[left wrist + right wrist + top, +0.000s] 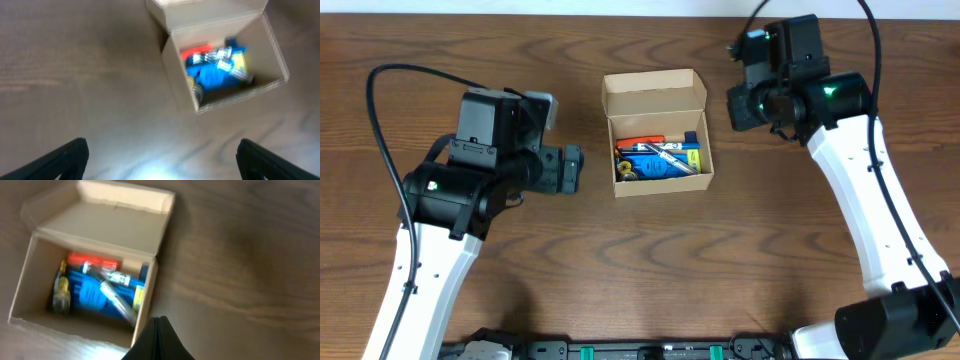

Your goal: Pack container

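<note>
Right gripper (159,322): jaws are seen pressed shut, nothing held; it is hung near the container (660,187), at its 2 o'clock. Left gripper (162,160): jaws are spread wide, empty, at its 9 o'clock. The container is found mid-table, filled with markers (660,155), flap lid (654,92) raised at 12 o'clock. It is judged light, thin-walled and easily slid; the flap's free edge is best pushed.

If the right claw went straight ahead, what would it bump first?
Probably the box wall just ahead of the shut right gripper; depth is hard to judge.
</note>
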You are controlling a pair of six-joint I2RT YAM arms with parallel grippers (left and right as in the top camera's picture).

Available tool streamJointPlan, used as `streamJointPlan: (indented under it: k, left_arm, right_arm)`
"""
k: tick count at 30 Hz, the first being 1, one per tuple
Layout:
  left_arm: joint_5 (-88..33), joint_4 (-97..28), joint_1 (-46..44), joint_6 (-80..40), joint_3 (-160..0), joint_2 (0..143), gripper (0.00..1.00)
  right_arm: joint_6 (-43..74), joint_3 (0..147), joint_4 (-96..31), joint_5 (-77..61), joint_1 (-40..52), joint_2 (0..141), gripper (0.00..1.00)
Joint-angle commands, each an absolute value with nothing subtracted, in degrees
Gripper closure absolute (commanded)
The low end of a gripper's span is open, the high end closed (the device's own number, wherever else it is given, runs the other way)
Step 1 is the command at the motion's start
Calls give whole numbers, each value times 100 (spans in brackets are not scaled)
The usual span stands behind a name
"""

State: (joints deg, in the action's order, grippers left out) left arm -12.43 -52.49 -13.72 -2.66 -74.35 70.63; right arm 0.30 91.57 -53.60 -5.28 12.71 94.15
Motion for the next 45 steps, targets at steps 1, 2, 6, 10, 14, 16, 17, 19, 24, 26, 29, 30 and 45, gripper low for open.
streamJointPlan:
  k: [1,2,6,10,14,16,17,19,24,26,29,30,45]
  left_arm:
    - [-1474,-4829,-1103,-921,-7474,7439,5]
    - [-1680,-4650,-978,-980,-7474,7618,5]
    - [-2427,-3896,-493,-1354,-7494,8442,3]
    - [-3166,-3332,-58,-1761,-7830,9561,16]
    - [-3662,-3365,163,-2001,-8729,10864,45]
    - [-3815,-3514,193,-2112,-9201,11454,63]
    - [-3865,-3579,193,-2132,-9395,11699,71]
    - [-3940,-3647,193,-2268,-9708,12119,92]
    - [-4438,-3610,150,-2582,-10154,12886,95]
    - [-4602,-3559,117,-2602,-10208,13052,94]
    - [-4753,-3420,21,-2751,-10217,13205,95]
    - [-4823,-3336,-27,-2757,-10219,13257,95]
    - [-5308,-2630,-405,-3345,-10219,13351,95]
  right_arm:
    - [1160,8576,-4742,-926,967,9485,98]
    - [1262,8372,-4418,-1122,891,9489,98]
    - [1822,7754,-3280,-1533,681,9642,98]
    - [2196,7638,-2620,-1706,607,10130,98]
    - [2801,7640,-1887,-1890,600,10787,99]
    - [3140,7640,-1575,-1885,596,11083,98]
    - [3267,7638,-1437,-1887,591,11203,99]
    - [3579,7640,-1151,-1885,589,11432,99]
    - [4163,7640,-556,-1885,591,11839,99]
    - [4289,7640,-421,-1890,593,11944,98]
    - [4482,7640,-252,-1894,609,12119,99]
    - [4545,7640,-233,-1914,609,12160,98]
    - [4672,7640,252,-2687,609,12291,98]
